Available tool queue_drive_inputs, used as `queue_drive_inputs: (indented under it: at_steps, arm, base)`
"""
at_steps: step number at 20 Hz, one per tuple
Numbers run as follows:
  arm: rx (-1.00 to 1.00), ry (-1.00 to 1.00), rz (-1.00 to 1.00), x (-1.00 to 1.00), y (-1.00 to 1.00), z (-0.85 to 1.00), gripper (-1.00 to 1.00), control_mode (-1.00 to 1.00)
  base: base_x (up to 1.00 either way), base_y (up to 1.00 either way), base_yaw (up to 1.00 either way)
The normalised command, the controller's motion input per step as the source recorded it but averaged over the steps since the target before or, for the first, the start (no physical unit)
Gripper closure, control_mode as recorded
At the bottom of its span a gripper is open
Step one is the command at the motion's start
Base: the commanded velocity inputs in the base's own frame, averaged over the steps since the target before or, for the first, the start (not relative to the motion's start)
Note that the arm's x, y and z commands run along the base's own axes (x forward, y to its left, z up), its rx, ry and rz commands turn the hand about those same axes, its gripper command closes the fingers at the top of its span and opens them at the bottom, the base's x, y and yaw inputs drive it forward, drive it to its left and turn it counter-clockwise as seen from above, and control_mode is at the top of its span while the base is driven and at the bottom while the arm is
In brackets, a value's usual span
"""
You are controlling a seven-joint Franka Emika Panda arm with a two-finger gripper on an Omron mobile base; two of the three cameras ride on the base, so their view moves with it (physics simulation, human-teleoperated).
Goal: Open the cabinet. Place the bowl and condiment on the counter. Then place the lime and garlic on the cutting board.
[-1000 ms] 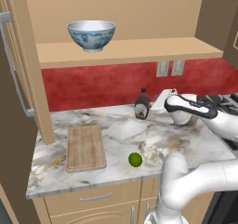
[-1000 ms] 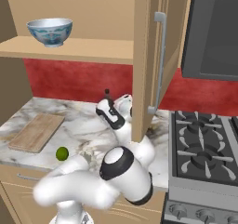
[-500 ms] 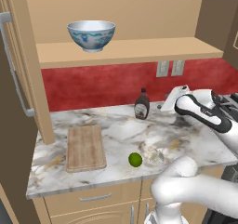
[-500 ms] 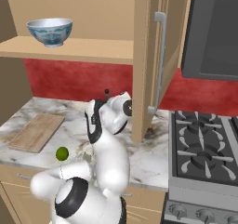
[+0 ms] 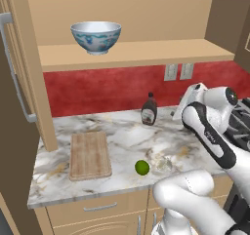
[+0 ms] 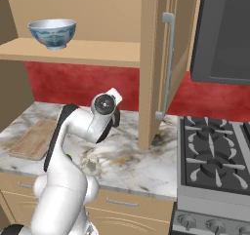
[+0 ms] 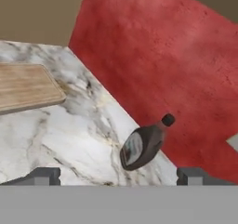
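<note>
The marble counter (image 5: 122,141) is carrying the condiment (image 5: 149,110) at twelve o'clock by the red backsplash (image 5: 97,90), board (image 5: 90,155) at nine; the gripper (image 7: 118,175) is hanging spread, empty.

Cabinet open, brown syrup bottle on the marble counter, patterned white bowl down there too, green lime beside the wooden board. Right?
One error: the blue-patterned white bowl sits on the cabinet shelf, as the left base view shows. The rest holds.
</note>
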Motion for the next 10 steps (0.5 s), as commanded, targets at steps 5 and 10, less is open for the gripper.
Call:
queue_drive_inputs:
  at_steps: [5, 10]
  arm:
    - [-0.21, 0.13, 0.00, -0.86, 0.11, 0.98, -1.00, -1.00]
    - [-0.21, 0.17, 0.00, -0.99, 0.11, 0.89, -1.00, -1.00]
  base:
    - [0.00, 0.00, 0.00]
    - [0.00, 0.00, 0.00]
